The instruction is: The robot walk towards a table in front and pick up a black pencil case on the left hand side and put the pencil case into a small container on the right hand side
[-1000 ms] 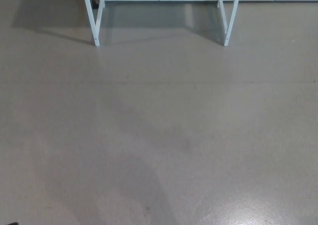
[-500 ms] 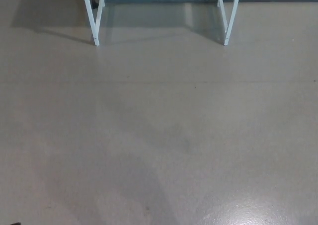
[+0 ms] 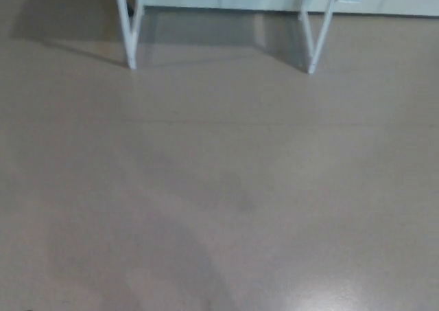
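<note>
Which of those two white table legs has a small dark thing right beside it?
The left table leg. A small dark object, perhaps a wheel, peeks out beside it; the right table leg has nothing similar showing.

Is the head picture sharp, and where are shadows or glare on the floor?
Head view: the whole picture is soft, likely motion blur; the table legs look smeared. A shadow lies on the floor under the table at top left; a faint one sits at bottom left. Glare shows bottom right.
</note>
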You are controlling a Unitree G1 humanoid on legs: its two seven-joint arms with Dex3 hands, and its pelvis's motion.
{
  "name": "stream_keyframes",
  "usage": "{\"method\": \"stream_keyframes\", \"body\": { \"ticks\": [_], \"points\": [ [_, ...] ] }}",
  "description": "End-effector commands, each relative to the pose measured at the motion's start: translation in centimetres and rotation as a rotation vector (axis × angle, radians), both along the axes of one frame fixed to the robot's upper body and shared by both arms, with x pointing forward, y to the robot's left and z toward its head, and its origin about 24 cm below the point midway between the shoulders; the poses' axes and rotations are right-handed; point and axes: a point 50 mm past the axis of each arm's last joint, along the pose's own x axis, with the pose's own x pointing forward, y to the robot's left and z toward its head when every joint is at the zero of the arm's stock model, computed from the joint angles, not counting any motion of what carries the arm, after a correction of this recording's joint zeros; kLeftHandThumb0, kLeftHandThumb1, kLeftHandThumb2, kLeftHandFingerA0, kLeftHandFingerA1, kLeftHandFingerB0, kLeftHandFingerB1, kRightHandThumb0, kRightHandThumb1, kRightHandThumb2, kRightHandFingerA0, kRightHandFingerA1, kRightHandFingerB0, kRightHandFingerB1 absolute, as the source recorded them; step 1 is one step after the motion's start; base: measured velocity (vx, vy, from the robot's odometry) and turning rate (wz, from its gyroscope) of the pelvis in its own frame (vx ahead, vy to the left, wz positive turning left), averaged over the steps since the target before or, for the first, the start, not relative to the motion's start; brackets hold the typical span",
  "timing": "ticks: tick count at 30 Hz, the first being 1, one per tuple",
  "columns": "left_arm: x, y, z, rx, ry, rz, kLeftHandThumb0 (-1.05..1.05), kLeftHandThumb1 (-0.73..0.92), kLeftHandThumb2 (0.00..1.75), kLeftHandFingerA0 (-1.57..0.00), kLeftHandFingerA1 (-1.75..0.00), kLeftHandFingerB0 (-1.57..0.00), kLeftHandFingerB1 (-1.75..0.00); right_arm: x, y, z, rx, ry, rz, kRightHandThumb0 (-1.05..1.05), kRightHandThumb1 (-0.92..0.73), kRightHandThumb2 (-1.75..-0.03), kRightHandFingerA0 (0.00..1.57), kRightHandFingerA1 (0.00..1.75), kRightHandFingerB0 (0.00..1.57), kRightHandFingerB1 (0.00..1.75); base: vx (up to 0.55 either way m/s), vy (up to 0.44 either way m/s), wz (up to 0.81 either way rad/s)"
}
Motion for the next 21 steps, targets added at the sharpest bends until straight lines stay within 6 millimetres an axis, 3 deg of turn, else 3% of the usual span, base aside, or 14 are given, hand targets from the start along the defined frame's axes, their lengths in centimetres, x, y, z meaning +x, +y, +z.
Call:
{"method": "stream_keyframes", "body": {
  "ticks": [1, 8, 21],
  "points": [
    [0.22, 0.56, 0.51, 0.005, -0.013, 0.008, -0.18, 0.47, 0.57, -0.28, -0.38, -0.22, -0.33, 0.16, -0.55, 0.33, -0.017, -0.015, -0.009, -0.40, -0.62, -0.61, 0.49, 0.37, 0.34, 0.33, 0.15, 0.195, 0.01],
    [0.22, 0.60, 0.47, 0.027, -0.001, -0.007, -0.20, 0.46, 0.57, -0.29, -0.38, -0.21, -0.33, 0.15, -0.54, 0.34, -0.005, -0.021, -0.015, -0.39, -0.62, -0.61, 0.49, 0.38, 0.35, 0.33, 0.19, 0.094, 0.07],
    [0.44, 0.61, 0.59, 0.058, 0.010, -0.037, -0.23, 0.46, 0.57, -0.28, -0.38, -0.22, -0.33, 0.47, -0.65, 0.39, -0.006, -0.024, -0.014, -0.38, -0.62, -0.60, 0.50, 0.39, 0.36, 0.34, 0.23, -0.115, 0.12]
  ]
}}
